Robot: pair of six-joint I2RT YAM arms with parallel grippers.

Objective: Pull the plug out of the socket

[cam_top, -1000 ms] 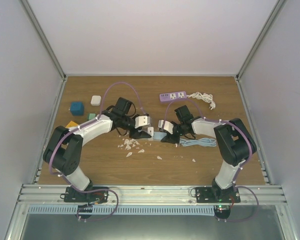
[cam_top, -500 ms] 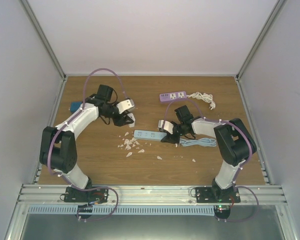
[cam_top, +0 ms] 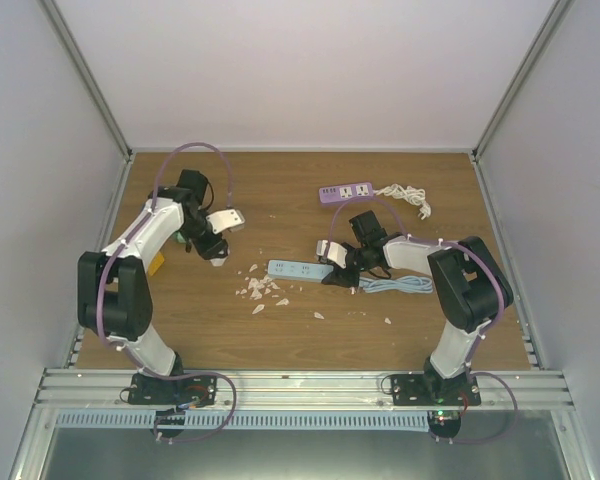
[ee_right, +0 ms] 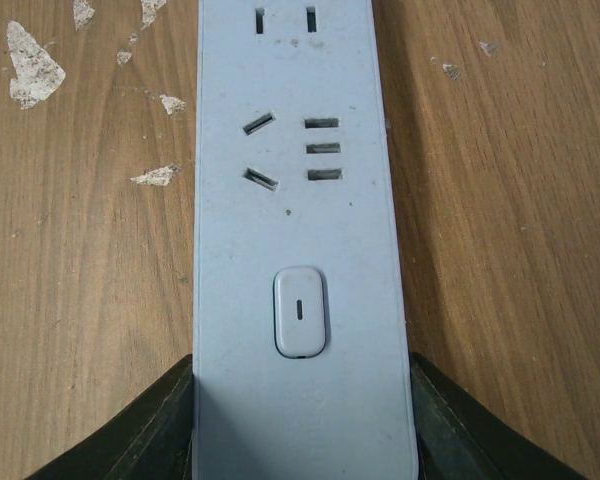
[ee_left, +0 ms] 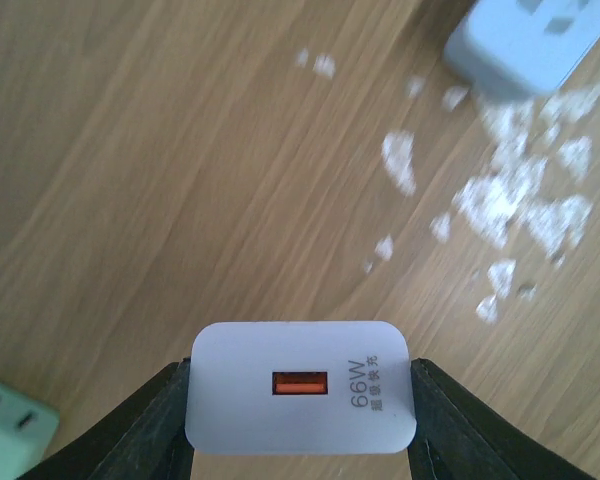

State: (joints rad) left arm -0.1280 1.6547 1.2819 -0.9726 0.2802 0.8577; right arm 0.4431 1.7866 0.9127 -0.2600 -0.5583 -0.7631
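From above, the left gripper point(cam_top: 217, 256) sits over the left part of the worktop point(cam_top: 420, 330), well apart from the light blue power strip point(cam_top: 292, 268) lying near the middle. The right gripper point(cam_top: 332, 270) is at the strip's right end. White flakes point(cam_top: 260, 290) are scattered just in front of the strip. A purple power strip point(cam_top: 345, 192) and a white cable point(cam_top: 408, 196) lie further back, and a coiled blue cable point(cam_top: 395, 285) lies by the right arm.

In the left wrist view, the left gripper is clenched on a white charger plug point(ee_left: 300, 360), one finger on each side. The plug is clear of the strip's end, which shows at the top right. A mint adapter point(ee_left: 10, 435) shows at the bottom left corner.

In the right wrist view, the right gripper clamps the power strip at its switch end, with its slots in plain view.
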